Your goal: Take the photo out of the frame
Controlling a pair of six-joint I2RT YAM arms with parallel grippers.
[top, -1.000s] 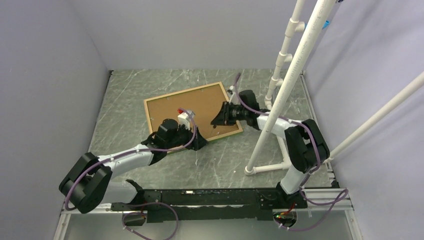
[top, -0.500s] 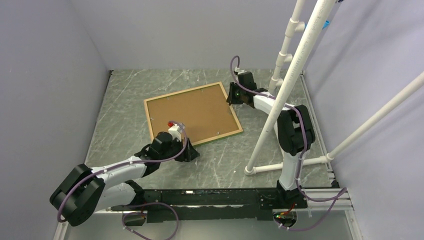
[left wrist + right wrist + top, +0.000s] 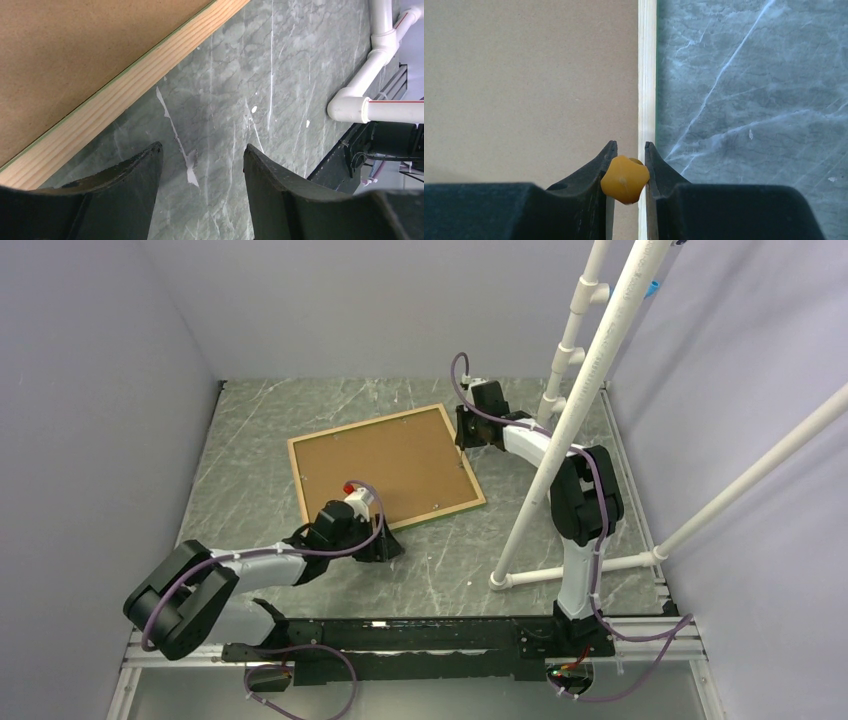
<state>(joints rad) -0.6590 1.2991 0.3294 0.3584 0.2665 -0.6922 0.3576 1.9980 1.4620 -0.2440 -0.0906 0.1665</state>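
Top view: frame (image 3: pixel 365 425) lies face down mid-table (image 3: pixel 250 440), brown backing board (image 3: pixel 385 465) up. Left gripper (image 3: pixel 388 542) sits at its near edge, right gripper (image 3: pixel 463 433) at its far right edge. Left wrist: fingers apart over bare marble, just beside the light wood rim; white pipe (image 3: pixel 372 107) off to the right. Right wrist: fingers clamped on a thin tool's orange handle (image 3: pixel 625 179), over the rim.

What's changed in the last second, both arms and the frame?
Right claw swung along the frame from its near-right part to the far-right corner, still pinching an orange-handled tool. Left claw backed off the near rim, open. Frame and backing board stayed put.
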